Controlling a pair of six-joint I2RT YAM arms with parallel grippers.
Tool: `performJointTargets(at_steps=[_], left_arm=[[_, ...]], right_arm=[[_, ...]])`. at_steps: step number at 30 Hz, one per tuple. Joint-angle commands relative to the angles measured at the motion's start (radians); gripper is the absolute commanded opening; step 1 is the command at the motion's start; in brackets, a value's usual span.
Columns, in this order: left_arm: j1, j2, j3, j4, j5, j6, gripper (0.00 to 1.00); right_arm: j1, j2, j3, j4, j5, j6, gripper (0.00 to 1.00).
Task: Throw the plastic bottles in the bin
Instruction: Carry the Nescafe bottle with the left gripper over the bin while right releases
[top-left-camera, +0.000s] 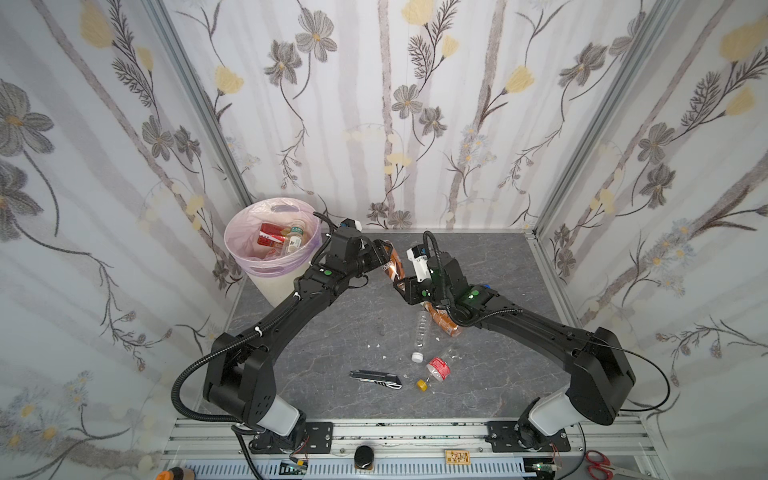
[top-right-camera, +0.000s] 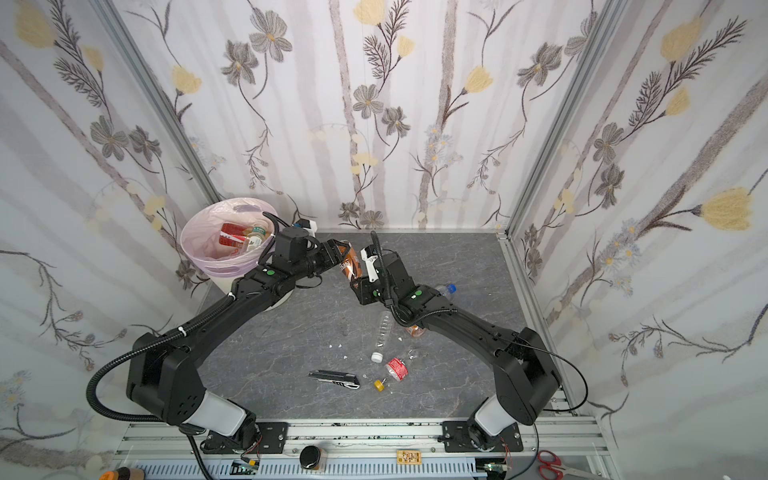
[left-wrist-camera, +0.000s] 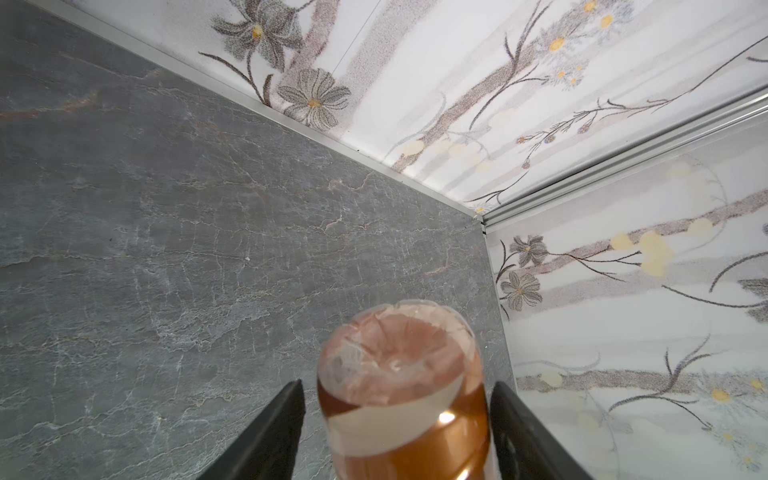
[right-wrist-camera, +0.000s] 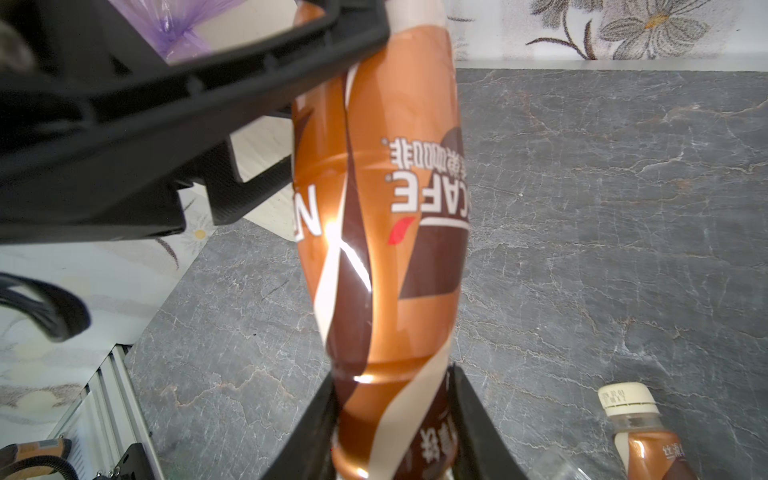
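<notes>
The label of the brown coffee bottle (right-wrist-camera: 386, 257) is seen upside down in the right wrist view. The white capital letters "CAFE" are clear. Further round the label there is a big "N" and part of one more letter. Next to "CAFE" runs a line of white Chinese characters. The last two read 咖啡, and the others are cut off by the curve of the bottle. A small red leaf-shaped mark stands beside the brand word. Near the neck there are more white characters, shown only in part.

The label of the second brown bottle (right-wrist-camera: 654, 451) seems to read 丝滑. Its cream cap (right-wrist-camera: 627, 399) has a printed date code, too fine to read surely.

In both top views the clear bottle with red label (top-left-camera: 439, 368) has white print, too small to read.
</notes>
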Motion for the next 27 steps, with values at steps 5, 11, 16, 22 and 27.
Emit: performJointTargets(at_steps=[5, 11, 16, 22, 27], left_arm=[[-0.004, 0.012, 0.019, 0.014, -0.002, -0.003, 0.79], [-0.007, 0.012, 0.022, 0.015, -0.005, -0.003, 0.61], [-0.007, 0.012, 0.023, 0.014, -0.004, -0.001, 0.49], [0.01, -0.02, 0.039, 0.001, -0.031, 0.061, 0.47], [0.087, -0.089, 0.208, -0.121, -0.182, 0.228, 0.46]], right_arm=[[0.005, -0.005, -0.004, 0.051, -0.035, 0.007, 0.35], [0.005, -0.005, -0.011, 0.058, -0.041, 0.01, 0.35], [0.005, -0.009, -0.011, 0.065, -0.045, 0.011, 0.35], [0.002, -0.039, -0.01, 0.066, -0.089, -0.001, 0.75], [-0.02, -0.154, -0.06, 0.094, -0.087, -0.017, 1.0]])
